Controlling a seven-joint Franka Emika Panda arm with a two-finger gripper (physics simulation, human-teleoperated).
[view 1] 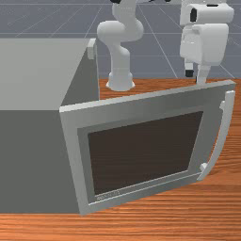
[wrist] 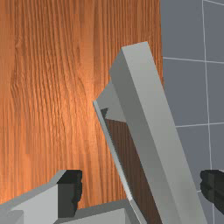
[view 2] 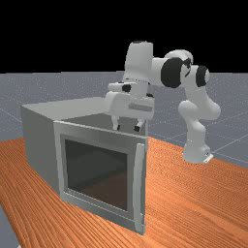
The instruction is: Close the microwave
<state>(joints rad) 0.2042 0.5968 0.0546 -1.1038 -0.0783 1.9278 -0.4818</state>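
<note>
Around the grained orange-brown table lies grey floor with pale gridlines, blackness beyond.

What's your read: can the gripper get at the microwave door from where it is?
Probably yes. The open gripper hangs close to the top edge of the door, toward the side with the handle, and I see nothing blocking the way. I can't tell whether they already touch.
</note>
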